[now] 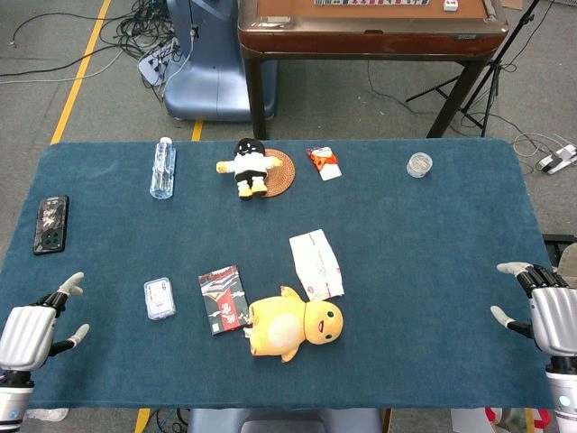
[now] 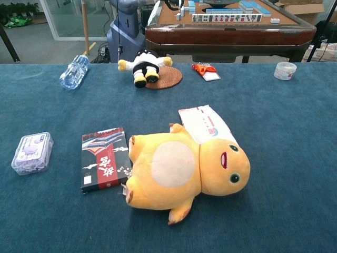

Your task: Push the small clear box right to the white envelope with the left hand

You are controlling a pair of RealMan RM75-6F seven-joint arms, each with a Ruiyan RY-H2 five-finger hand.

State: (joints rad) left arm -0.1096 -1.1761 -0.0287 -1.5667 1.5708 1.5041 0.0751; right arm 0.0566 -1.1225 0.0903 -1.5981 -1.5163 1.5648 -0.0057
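One yellow plush (image 2: 184, 171), one small clear box (image 2: 32, 153), one white envelope (image 2: 202, 124)

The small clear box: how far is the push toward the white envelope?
Nothing looks done: the small clear plastic box lies left of the black booklet, far from the white paper envelope. In hand: nothing; the left hand is open at the table's near left edge, not touching the box. The entire push is left.
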